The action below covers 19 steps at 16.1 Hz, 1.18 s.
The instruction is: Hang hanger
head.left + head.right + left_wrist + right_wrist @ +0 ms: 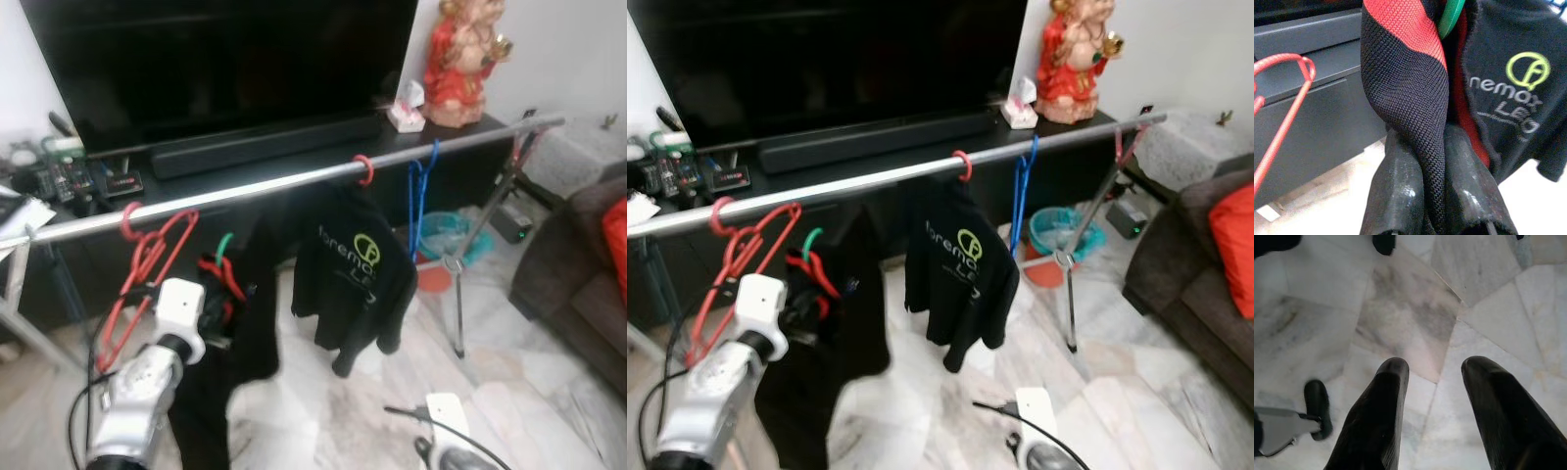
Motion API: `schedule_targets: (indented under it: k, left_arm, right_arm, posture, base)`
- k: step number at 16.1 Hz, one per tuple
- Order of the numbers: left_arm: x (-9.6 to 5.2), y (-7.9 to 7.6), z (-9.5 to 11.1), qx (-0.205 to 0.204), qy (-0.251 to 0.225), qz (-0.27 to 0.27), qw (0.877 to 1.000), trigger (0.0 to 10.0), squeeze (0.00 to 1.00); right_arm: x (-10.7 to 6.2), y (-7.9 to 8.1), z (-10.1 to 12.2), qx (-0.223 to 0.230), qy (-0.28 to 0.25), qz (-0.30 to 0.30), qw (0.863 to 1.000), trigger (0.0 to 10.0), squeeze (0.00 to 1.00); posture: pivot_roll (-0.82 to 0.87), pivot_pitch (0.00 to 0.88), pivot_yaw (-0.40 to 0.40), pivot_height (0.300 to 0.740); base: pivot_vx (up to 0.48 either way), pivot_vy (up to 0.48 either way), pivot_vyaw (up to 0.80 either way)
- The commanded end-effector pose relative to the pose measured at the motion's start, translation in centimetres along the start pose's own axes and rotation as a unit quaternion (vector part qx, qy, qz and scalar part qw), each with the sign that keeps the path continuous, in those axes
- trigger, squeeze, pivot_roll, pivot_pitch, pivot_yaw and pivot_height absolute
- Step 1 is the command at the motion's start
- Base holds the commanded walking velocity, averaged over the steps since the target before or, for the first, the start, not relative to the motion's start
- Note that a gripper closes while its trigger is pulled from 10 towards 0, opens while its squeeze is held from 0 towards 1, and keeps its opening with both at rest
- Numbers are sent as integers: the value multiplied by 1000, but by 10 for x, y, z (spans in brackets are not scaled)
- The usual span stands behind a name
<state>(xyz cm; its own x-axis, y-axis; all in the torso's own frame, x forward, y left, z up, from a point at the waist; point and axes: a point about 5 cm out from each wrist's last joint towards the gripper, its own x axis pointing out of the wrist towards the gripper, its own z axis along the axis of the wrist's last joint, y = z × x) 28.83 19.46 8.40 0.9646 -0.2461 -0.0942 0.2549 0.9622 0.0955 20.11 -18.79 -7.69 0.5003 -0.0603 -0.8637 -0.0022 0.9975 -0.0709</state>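
My left gripper [1437, 196] is clamped on a black and red garment [1410, 93] with a green hanger [224, 245], lower left of the frame, just below the rail [265, 186]. I should lift slowly until the hook clears the rail, between the red hangers [147, 259]. My right gripper [1432, 401] hangs apart, idle.

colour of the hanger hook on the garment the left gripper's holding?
Green hook, clearest in the left wrist view, above the black-and-red garment pinched in the left gripper.
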Motion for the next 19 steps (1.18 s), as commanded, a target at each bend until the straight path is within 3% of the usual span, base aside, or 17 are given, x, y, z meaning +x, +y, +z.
schedule_targets:
  k: [1, 8, 16, 19]
  left_arm:
    - [6, -7, 14, 7, -28, -19, 999, 10000, 0]
    - [8, -11, 16, 8, -34, -34, 999, 10000, 0]
    - [11, -14, 19, 30, -18, -30, 999, 10000, 0]
    - [18, -14, 29, 17, -29, -13, 999, 10000, 0]
  right_arm:
    - [0, -7, -2, 2, 0, -9, 1000, 10000, 0]
    - [0, -6, -1, 1, -2, -7, 1000, 10000, 0]
    - [0, -6, -1, 1, -4, -6, 1000, 10000, 0]
    - [-1, -7, 0, 5, -8, -5, 1000, 10000, 0]
  posture:
    - [69, 0, -41, 740]
    - [69, 0, -40, 740]
    - [66, 0, -36, 740]
    - [66, 0, -37, 740]
  base:
    - [345, 0, 0]
    - [336, 0, 0]
    - [0, 0, 0]
    - [0, 0, 0]
